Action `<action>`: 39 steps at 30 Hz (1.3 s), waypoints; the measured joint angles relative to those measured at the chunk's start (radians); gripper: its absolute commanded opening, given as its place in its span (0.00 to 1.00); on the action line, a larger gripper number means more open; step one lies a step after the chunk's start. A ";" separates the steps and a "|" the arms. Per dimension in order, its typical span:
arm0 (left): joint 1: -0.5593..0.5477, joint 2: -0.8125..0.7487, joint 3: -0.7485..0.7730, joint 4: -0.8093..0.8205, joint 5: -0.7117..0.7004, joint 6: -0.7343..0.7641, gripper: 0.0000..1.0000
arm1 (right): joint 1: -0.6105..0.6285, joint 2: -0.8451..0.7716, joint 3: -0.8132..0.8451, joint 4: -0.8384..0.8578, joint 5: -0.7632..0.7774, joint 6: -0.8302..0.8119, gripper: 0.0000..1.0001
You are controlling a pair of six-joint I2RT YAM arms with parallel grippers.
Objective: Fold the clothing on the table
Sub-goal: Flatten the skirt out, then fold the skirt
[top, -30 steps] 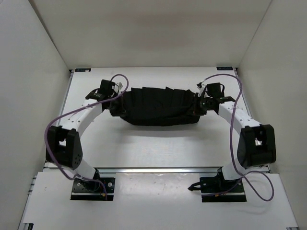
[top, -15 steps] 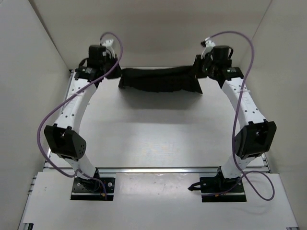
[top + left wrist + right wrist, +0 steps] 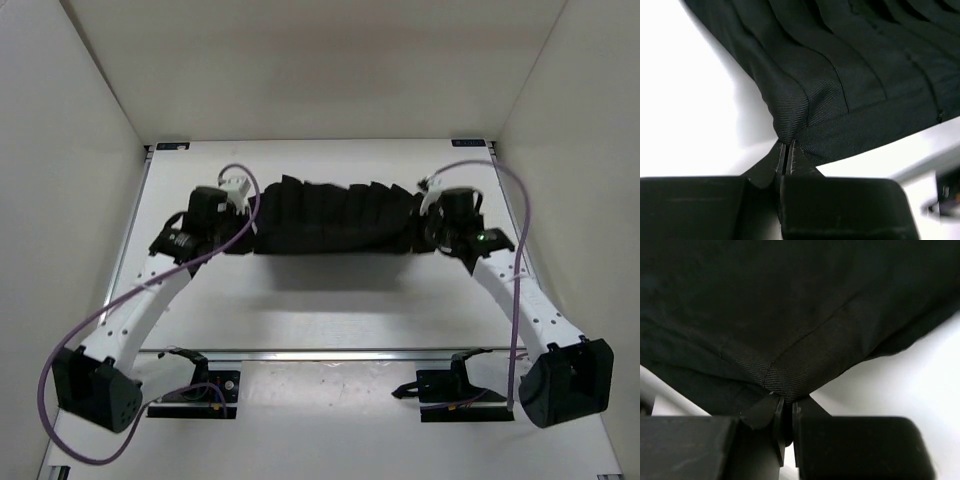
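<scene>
1. Top external view: a black, soft, pleated fabric garment (image 3: 335,215) is stretched sideways in a wide band across the far half of the flat white rectangular table (image 3: 330,310). It casts a shadow on the surface in front of it.
2. The left arm's elbow sits low at the near left corner. Its white forearm (image 3: 135,305) slants up and inward to the left end of the garment.
3. The right arm mirrors it. Its elbow is at the near right corner, and its white forearm (image 3: 520,295) slants up and inward to the garment's right end.
4. Left wrist view: the black two-finger left gripper (image 3: 786,145) has its jaws pinched almost together on a corner of the garment (image 3: 840,75), where a pleat meets the woven hem band. White table (image 3: 690,100) shows beside the cloth.
5. Right wrist view: the black two-finger right gripper (image 3: 785,405) is likewise clamped narrowly on a seamed corner of the garment (image 3: 790,305), which fills most of that picture.
6. A silver metal rail (image 3: 330,352) runs along the table's front edge, between the two arm bases.
</scene>
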 measured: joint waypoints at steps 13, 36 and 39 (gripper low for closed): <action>0.044 0.293 0.209 -0.060 0.099 -0.076 0.00 | -0.132 0.220 0.142 -0.092 -0.130 0.074 0.00; -0.067 -0.012 -0.096 -0.039 -0.011 -0.067 0.00 | 0.026 -0.074 -0.129 -0.119 0.046 0.034 0.00; -0.073 -0.122 -0.166 -0.153 0.003 -0.113 0.00 | 0.105 -0.159 -0.188 -0.208 0.050 0.101 0.00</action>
